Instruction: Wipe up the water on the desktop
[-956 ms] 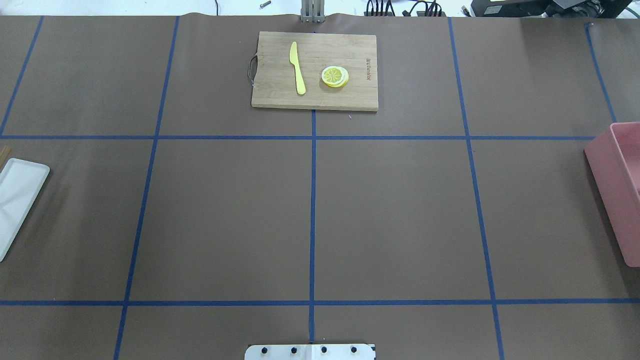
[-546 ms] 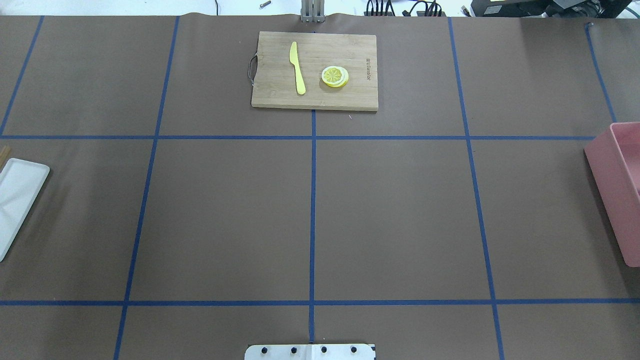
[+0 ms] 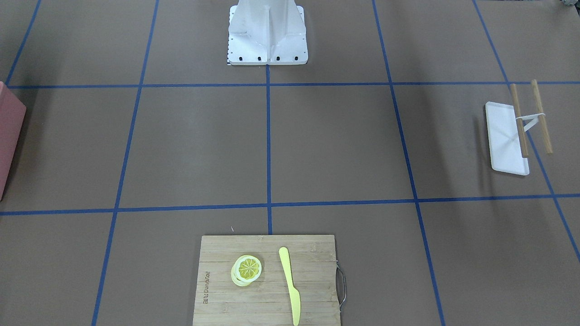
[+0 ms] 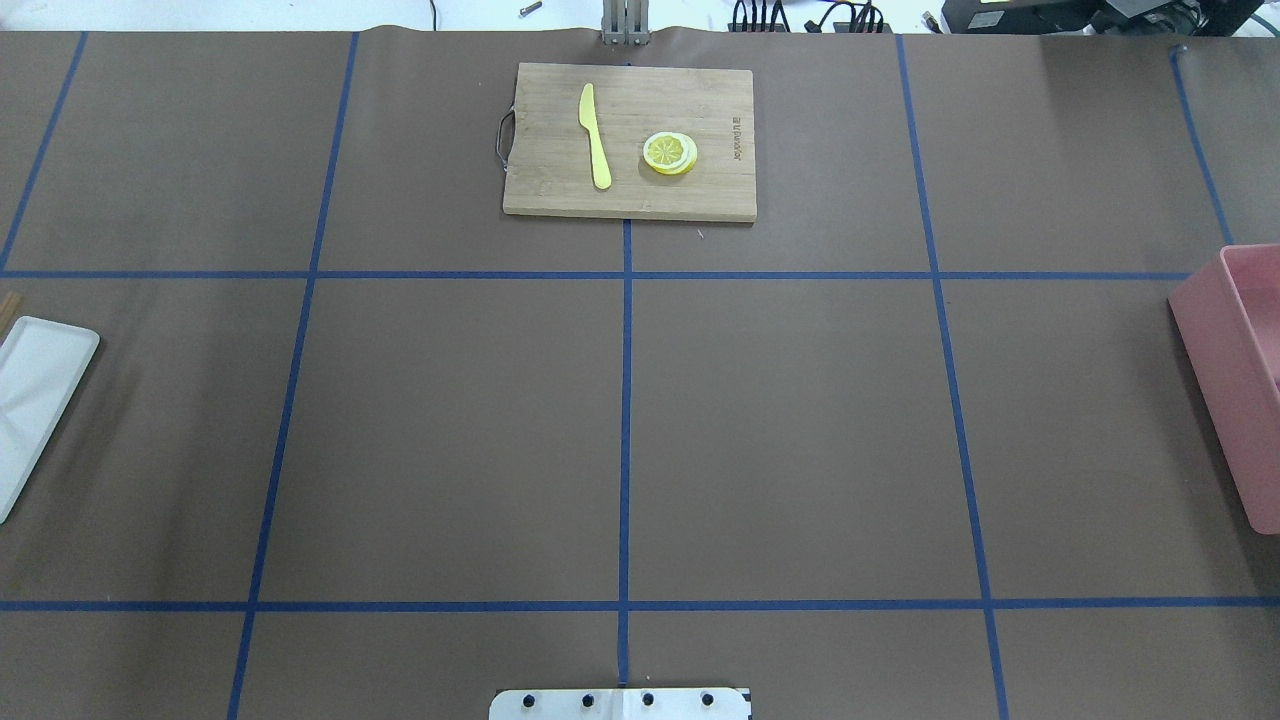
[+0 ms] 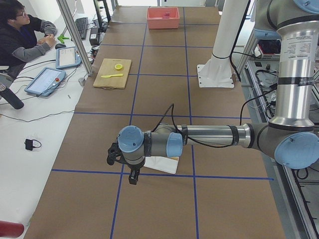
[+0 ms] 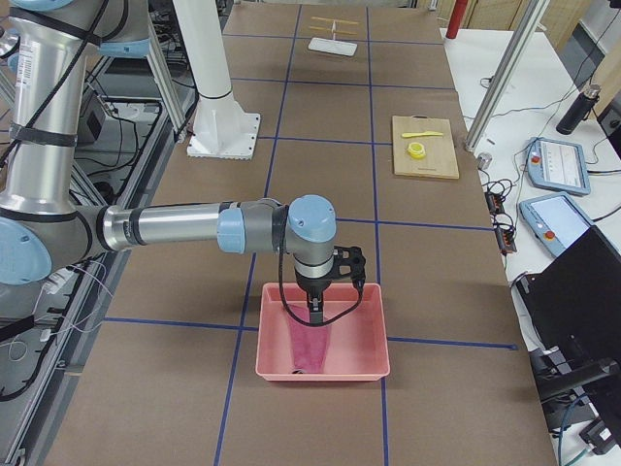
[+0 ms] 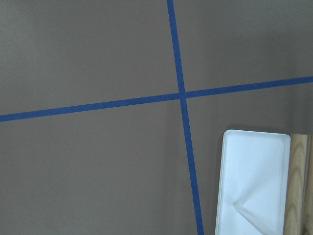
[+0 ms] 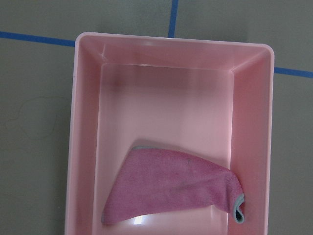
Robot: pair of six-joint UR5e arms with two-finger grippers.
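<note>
A: Right tool [image 6: 317, 313] hangs over the pink bin [image 6: 321, 331], pointed down at the pink cloth [image 8: 171, 186]; seen in the side view only, so cannot tell if fingers are wide or narrow; nothing visibly gripped.

B: Left tool [image 5: 124, 167]?

A: High over the counter [image 4: 800, 430] nr the white tray [image 5: 160, 164]; side view only again, so state: cannot tell; looks to carry nothing.

B: Cloth position?

A: Crumpled flat on bin floor, toward one end, one corner curled w/ grey edging; not touching the tool as far as I can see.

B: Water?

A: No puddle I can pick out on the brown surface in any view; matte paper, blue tape grid; wet patch may simply not show.

B: Risks from here?

A: My judgement: (1) descent into bin; walls close on both sides, tool could clip the rim and shove or tip the bin; (2) pinching a single layer near the corner; cloth may slip out or trail on lift; (3) spill location unclear, so wipe could miss; (4) cutting board [image 4: 629, 141] w/ yellow knife [image 4: 595, 136] and lemon slices [image 4: 670, 153] at the far middle; a broad sweep there could knock them; (5) wooden sticks [image 3: 530, 117] by the tray near the left arm; a careless move could catch them.
</note>
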